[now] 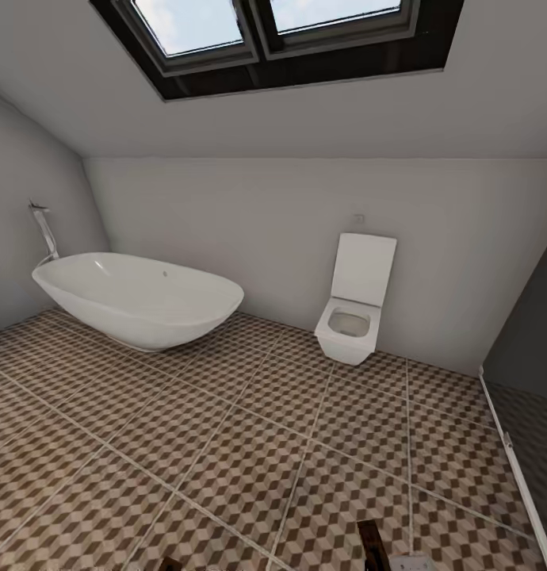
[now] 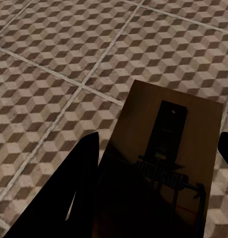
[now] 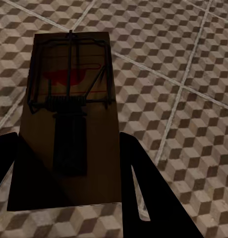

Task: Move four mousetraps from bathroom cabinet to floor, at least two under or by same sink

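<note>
my left gripper (image 2: 158, 148) is clamped on a small flat brown wooden mousetrap (image 2: 166, 168) with dark metal parts, held between its dark fingers (image 2: 79, 183) above the bathroom floor of cube-patterned brown, beige and white tiles (image 2: 54, 54). my right gripper (image 3: 69, 148) grips a second brown wooden mousetrap with a red spot (image 3: 69, 109) over the same tiling. ahead, a white oval bathtub (image 1: 139, 297) sits at about 10 o'clock and a white square toilet (image 1: 353, 305) near 1 o'clock, under a dark-framed skylight (image 1: 277, 40).
</note>
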You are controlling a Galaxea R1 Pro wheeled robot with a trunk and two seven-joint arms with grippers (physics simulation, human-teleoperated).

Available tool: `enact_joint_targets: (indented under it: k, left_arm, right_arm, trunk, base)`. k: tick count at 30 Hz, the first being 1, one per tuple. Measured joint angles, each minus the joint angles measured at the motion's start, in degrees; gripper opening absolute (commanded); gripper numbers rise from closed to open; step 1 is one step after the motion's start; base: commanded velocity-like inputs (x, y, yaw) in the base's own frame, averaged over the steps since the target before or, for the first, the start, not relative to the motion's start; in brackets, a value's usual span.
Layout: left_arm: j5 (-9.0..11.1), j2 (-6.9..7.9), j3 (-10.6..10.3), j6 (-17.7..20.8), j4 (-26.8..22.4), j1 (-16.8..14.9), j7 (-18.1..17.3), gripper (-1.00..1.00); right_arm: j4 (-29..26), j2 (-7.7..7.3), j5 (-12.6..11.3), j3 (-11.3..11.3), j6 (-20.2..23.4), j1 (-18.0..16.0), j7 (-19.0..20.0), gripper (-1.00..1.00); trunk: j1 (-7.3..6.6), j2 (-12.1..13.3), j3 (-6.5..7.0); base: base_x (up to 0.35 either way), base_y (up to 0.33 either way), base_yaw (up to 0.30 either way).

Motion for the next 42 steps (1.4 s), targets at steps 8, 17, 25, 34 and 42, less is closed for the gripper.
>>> enact_joint_targets:
  k: [8,17,25,34,42]
  left_arm:
    - [-0.02,0.0,0.0,-0.01,0.0,0.0,0.0,-1.0]
    - [0.02,0.0,0.0,0.01,0.0,0.0,0.0,-1.0]
    - [0.01,0.0,0.01,0.01,-0.01,0.0,-0.01,-1.0]
    - [0.0,0.0,0.01,0.05,-0.01,0.0,-0.01,-1.0]
    - [0.01,0.0,0.0,0.03,0.0,0.0,0.0,-1.0]
  right_arm:
    - [0.0,0.0,0.0,0.0,0.0,-0.02,0.0,-1.0]
    - [0.01,0.0,0.0,0.0,0.0,-0.01,-0.01,-1.0]
    - [-0.01,0.0,0.0,0.0,0.0,0.0,-0.01,-1.0]
    - [0.03,0.0,0.01,0.0,-0.12,0.0,-0.01,-1.0]
    - [0.04,0.0,0.0,0.0,-1.17,-0.02,-0.01,-1.0]
  trunk:
    - [0.0,0.0,0.0]
    - [-0.01,0.0,0.0]
    - [-0.02,0.0,0.0]
    - [-0.03,0.0,0.0]
    - [-0.04,0.0,0.0]
  base:
    - [0.0,0.0,0.289]
    - [0.072,-0.062,0.289]
    - [0.175,-0.135,0.289]
    - [0.264,-0.156,0.289]
    - [0.325,-0.052,0.289]
